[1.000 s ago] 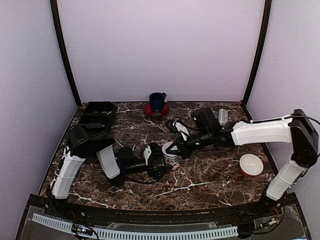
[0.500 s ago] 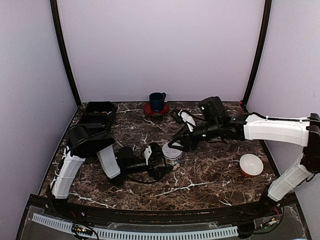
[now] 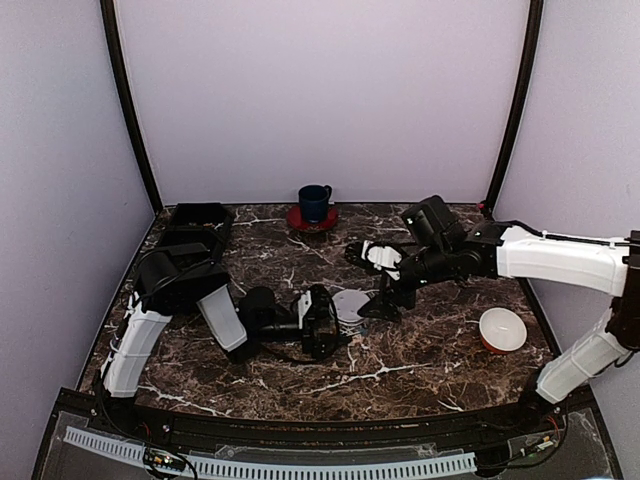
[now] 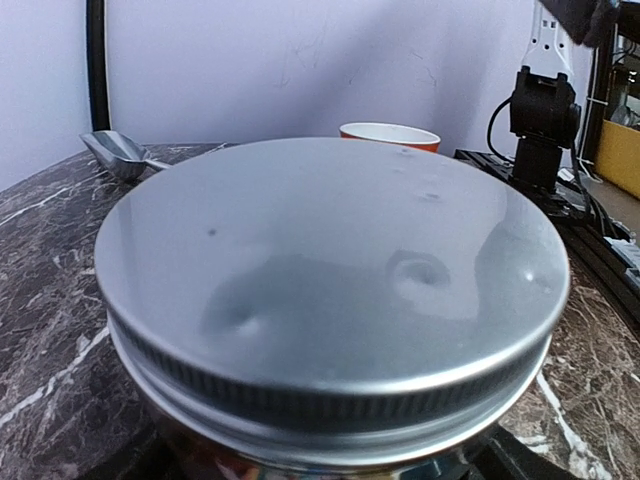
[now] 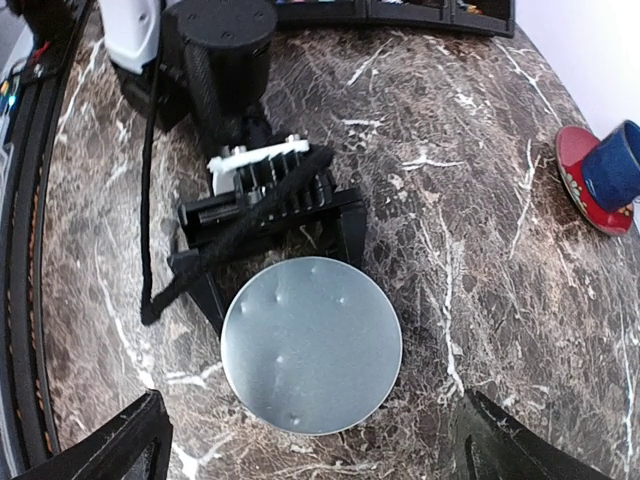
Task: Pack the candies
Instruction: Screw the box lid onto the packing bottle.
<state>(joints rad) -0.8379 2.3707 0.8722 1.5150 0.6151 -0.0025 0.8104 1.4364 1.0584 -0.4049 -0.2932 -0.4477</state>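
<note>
- Candies not visible; the jar wears its silver lid.
- Left gripper clasps the jar's side.
- Right gripper spread wide, just above the jar.

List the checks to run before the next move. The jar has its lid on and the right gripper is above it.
1. Lid sits flat on the jar: ok. Whether it is tight: cannot tell.
2. Right gripper is open, above the lid and not touching it: ok.
3. Left gripper has its fingers on either side of the jar, steadying it: ok.
4. Candies are inside the jar: cannot tell, the lid hides the contents.
5. Bowl is emptied: ok, it looks empty from the top view.
</note>
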